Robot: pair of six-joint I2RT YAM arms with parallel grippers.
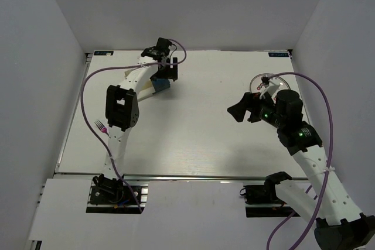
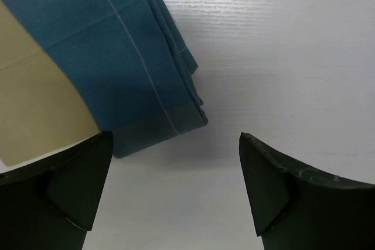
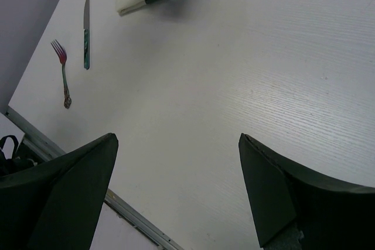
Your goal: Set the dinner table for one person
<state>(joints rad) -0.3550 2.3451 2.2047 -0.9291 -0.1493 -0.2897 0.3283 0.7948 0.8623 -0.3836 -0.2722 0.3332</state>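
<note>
Filling the scene, the white desk is seen; the left pincer is held released at the folded placemat corner, far left, and the right pincer released at right.

Blue-and-tan placemat, pale stitching — white, faintly grained dinner table

Bright, even light leaves soft shadows on the dinner table, whose grain shows faintly.
</note>
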